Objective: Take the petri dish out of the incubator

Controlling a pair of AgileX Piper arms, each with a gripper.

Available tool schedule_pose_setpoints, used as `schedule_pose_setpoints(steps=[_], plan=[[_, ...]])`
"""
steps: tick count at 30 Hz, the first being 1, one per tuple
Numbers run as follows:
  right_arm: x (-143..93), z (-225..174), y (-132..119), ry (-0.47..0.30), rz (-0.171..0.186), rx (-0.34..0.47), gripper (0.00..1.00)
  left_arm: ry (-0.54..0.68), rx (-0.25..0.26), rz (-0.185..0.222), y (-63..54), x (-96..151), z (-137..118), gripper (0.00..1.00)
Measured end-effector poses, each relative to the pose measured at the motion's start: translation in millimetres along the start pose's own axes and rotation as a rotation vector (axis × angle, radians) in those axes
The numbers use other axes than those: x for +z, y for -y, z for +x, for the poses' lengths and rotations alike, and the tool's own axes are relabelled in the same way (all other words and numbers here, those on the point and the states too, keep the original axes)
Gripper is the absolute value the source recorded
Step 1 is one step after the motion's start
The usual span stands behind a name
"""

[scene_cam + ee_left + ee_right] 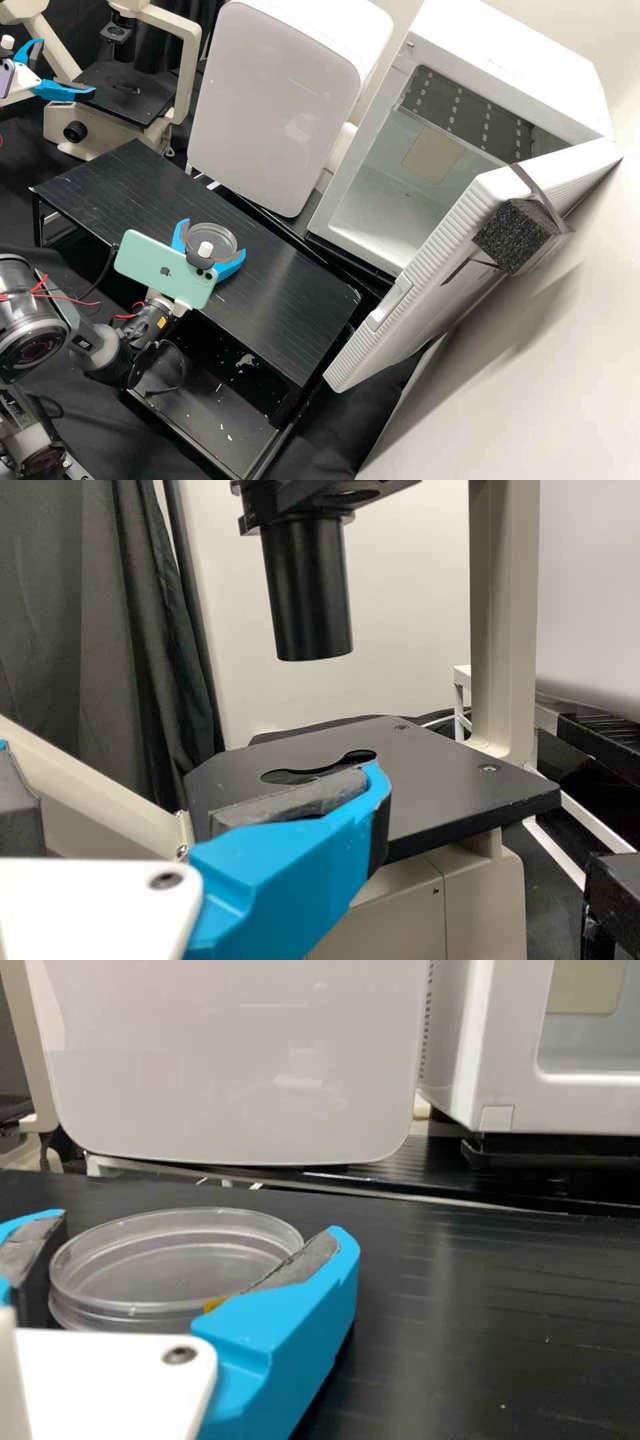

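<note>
In the high view, my right gripper (212,239) is at the black stand, its two blue fingers open around the clear round petri dish (215,235). The right wrist view has the petri dish (180,1255) level between the pads of my right gripper (195,1237). Whether its base rests on the stand I cannot tell. The white incubator (383,217) has its door wide open. Over by the microscope, my left gripper (63,70) holds nothing, fingers apart; in the left wrist view, my left gripper (190,780) is in front of the microscope stage.
The black stand (293,293) lies between the right arm and the incubator. A closed white cabinet (267,100) is behind it, and the microscope (127,93) stands at the upper left. The incubator door (433,287) juts toward the stand's right end.
</note>
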Motion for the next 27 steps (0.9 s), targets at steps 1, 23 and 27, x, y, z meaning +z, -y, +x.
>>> schedule_pose_setpoints(steps=[1, 23, 27], plan=[[0.1, -0.4, 0.5, 0.001, 0.001, -0.001, 1.0, 0.0, 0.0, 0.0, 0.0, 0.0, 0.0, 1.0], [-30.9, -36.7, -24.6, -0.039, 0.002, 0.305, 1.0, 0.0, 0.0, 0.0, 0.0, 0.0, 0.0, 1.0], [-30.9, -38.0, -24.6, -0.044, 0.049, 0.31, 1.0, 0.0, 0.0, 0.0, 0.0, 0.0, 0.0, 1.0]])
